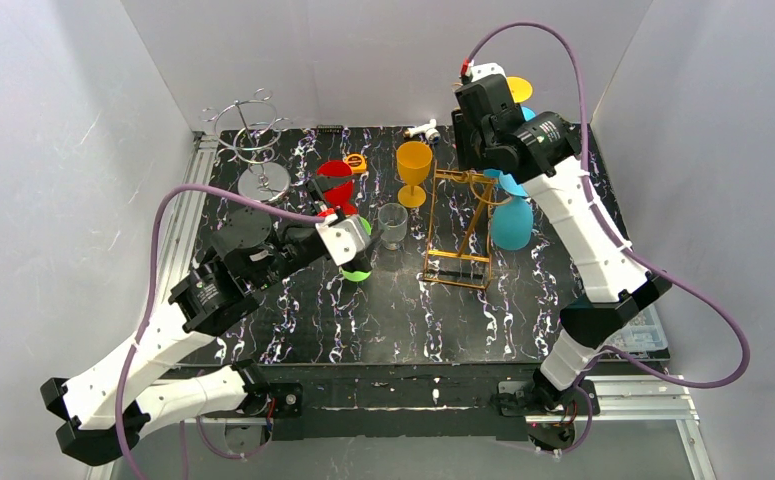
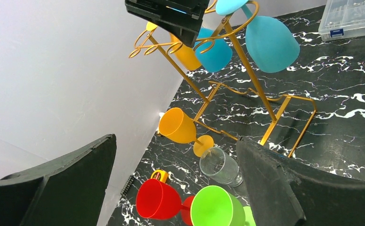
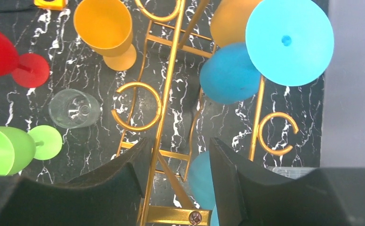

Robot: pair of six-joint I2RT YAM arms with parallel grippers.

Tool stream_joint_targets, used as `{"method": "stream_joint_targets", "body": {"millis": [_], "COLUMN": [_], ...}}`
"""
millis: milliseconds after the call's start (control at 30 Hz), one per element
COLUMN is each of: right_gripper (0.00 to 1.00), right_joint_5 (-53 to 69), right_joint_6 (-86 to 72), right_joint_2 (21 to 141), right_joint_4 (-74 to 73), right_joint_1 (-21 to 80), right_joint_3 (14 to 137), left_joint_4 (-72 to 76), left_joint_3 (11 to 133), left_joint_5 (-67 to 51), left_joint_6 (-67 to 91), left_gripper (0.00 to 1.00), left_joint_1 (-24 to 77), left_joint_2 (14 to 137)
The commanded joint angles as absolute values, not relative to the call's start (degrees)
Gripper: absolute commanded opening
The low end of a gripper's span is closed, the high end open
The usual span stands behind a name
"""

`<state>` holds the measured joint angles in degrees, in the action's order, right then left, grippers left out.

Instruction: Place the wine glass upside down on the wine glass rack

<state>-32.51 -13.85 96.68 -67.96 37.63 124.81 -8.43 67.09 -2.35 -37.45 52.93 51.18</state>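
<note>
The gold wine glass rack [image 1: 458, 225] stands mid-table. A light blue wine glass [image 3: 289, 41] hangs on it upside down, base uppermost and bowl below, and a second blue glass [image 3: 201, 181] hangs lower. An orange glass [image 3: 232, 19] also hangs there. My right gripper [image 3: 178, 146] hovers above the rack's top, open, with the gold bars and a blue glass showing between its fingers. My left gripper [image 2: 175, 141] is wide open and empty, high above the green glass [image 1: 356, 265]. On the table stand an orange glass [image 1: 413, 170], a red glass [image 1: 335, 185] and a clear tumbler [image 1: 393, 225].
A silver wire rack [image 1: 253, 140] stands at the back left corner. A clear plastic box [image 1: 643, 330] sits at the table's right edge. A small yellow tape measure [image 2: 159, 175] lies behind the red glass. Grey walls enclose three sides.
</note>
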Motion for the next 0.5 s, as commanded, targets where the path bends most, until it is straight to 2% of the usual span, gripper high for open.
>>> {"method": "stream_joint_targets", "body": {"millis": [0,100,200,467], "right_gripper": [0.56,0.51,0.41,0.29], "right_joint_5": [-27.7,-24.4,-22.8,-19.6], "right_joint_6": [-10.3,-8.5,-7.3,-3.1], "right_joint_2": [96.0,96.7,97.6,97.6], "right_joint_4": [-64.6,-64.4,-65.2,-65.1], "right_joint_1": [37.2,36.7,35.9,33.8], "right_joint_3": [125.1,124.9,125.2,124.7], "left_joint_4": [-7.9,-7.6,-7.6,-6.9], "left_joint_3": [66.7,66.5,66.5,66.1], "left_joint_5": [-2.5,-2.4,-2.3,-2.4], "left_joint_6": [-37.4,-37.8,-38.0,-38.4], "left_gripper": [0.98,0.98,0.98,0.98], "left_joint_1": [52.6,52.6,52.6,52.6], "left_joint_2": [50.1,49.9,49.8,49.5]}}
